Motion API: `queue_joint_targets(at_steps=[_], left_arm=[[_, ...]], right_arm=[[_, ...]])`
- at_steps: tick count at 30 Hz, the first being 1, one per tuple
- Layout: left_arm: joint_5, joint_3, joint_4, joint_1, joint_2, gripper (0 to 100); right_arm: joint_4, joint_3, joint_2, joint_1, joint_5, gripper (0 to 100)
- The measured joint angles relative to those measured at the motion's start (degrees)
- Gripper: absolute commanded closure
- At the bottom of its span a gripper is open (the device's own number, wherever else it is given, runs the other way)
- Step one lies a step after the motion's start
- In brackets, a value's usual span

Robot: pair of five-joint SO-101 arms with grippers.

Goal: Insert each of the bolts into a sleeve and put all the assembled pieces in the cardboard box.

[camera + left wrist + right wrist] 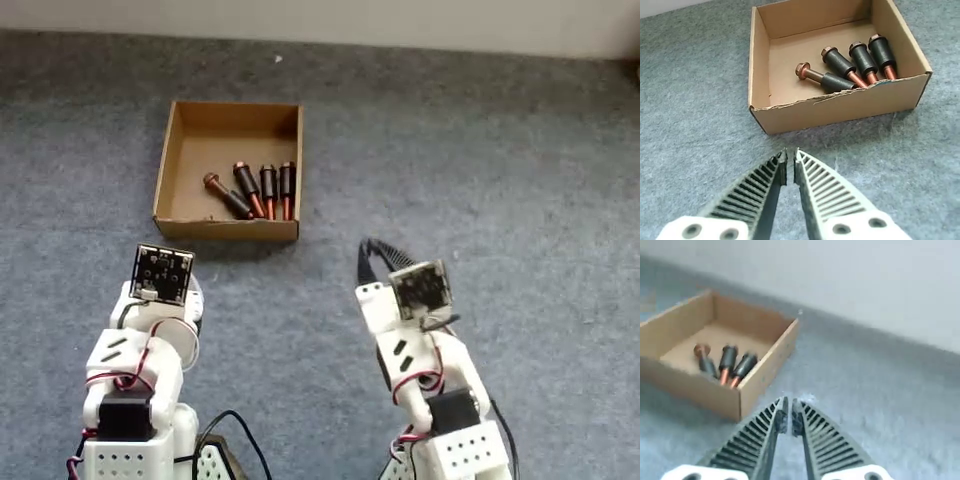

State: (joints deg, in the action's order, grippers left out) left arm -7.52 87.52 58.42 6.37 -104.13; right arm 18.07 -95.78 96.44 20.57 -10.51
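Both hands sit nearest me, left hand (789,160) and right hand (788,412), each clenched on nothing above the grey bench (500,150), just short of the box (215,135). It stands toward the bench's far left. Four sleeved bolts (268,190) lie in its near right corner. I judge them stiff, dense and prone to rolling; gripping across the black sleeve's middle looks surest.

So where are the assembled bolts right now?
The four assembled bolts lie inside the cardboard box, bunched toward its near right corner in the high view, just ahead of the left gripper.
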Motion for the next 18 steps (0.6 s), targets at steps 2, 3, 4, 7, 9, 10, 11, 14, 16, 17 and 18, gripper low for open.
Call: queue_joint_targets(at_steps=[2, 3, 4, 7, 9, 10, 11, 14, 16, 17, 18], left_arm=[[0.0, 0.0, 0.0, -0.2, 0.0, 95], [0.0, 0.0, 0.0, -0.3, 0.0, 95], [0.0, 0.0, 0.0, -0.3, 0.0, 95], [0.0, 0.0, 0.0, -1.1, 0.0, 100], [0.0, 0.0, 0.2, -3.6, 0.0, 99], [0.0, 0.0, 0.5, -4.7, 0.0, 99], [0.0, 0.0, 1.0, -5.6, 0.0, 99], [0.0, 0.0, 2.3, -6.8, 0.0, 99], [0.0, 0.0, 2.6, -7.0, 0.0, 99], [0.0, 0.0, 2.6, -7.2, 0.0, 99], [0.0, 0.0, 2.6, -7.4, 0.0, 99]], right_arm=[[0.4, 0.0, 3.9, -1.1, 0.0, 99.3], [1.5, -0.1, 5.2, -1.8, 0.0, 99.3], [3.2, -0.1, 6.5, -2.5, 0.0, 99.3], [6.4, -0.1, 7.5, -3.6, 0.0, 99.3], [8.4, -0.1, 7.5, -4.6, 0.0, 99.3], [9.8, -0.1, 7.5, -5.0, 0.0, 99.3], [11.2, -0.1, 7.6, -5.1, 0.0, 99.3], [15.4, -0.1, 7.7, -5.3, 0.0, 99.3], [18.5, -0.1, 7.7, -5.3, 0.0, 99.3], [20.3, -0.1, 7.7, -5.3, 0.0, 99.3], [22.2, -0.1, 7.7, -5.3, 0.0, 99.3]])
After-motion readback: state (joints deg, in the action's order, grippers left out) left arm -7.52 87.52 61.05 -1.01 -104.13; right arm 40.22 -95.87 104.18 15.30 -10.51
